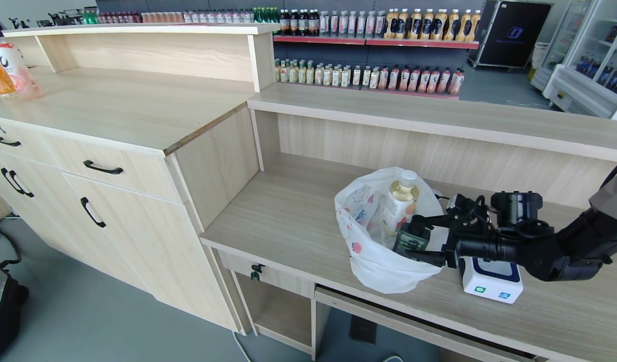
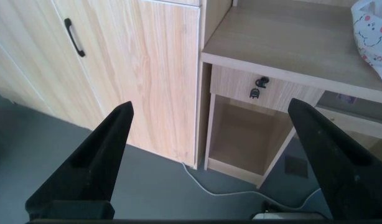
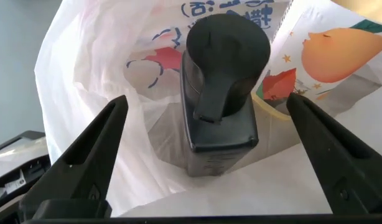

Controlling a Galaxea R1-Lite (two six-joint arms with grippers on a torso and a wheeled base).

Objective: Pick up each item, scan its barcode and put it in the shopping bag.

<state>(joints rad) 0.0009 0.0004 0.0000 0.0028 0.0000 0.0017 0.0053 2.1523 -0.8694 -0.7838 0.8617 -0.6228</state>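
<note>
A white shopping bag (image 1: 379, 266) stands open on the lower desk (image 1: 288, 216). Inside it a dark bottle with a black cap (image 1: 411, 240) stands upright beside a pale drink bottle with a white cap (image 1: 401, 198). My right gripper (image 1: 418, 237) is at the bag's mouth, open, one finger on each side of the dark bottle (image 3: 219, 93) and both clear of it. The bag's printed plastic (image 3: 85, 93) surrounds the bottle, and an orange-printed label (image 3: 340, 56) lies next to it. My left gripper (image 2: 211, 107) hangs open and empty over the floor in front of the cabinet.
A white scanner box (image 1: 492, 284) sits on the desk just right of the bag, under my right arm. Two drink bottles (image 1: 9, 65) stand on the higher counter at far left. Stocked shelves (image 1: 369, 75) stand behind. A locked drawer (image 2: 259, 87) is under the desk edge.
</note>
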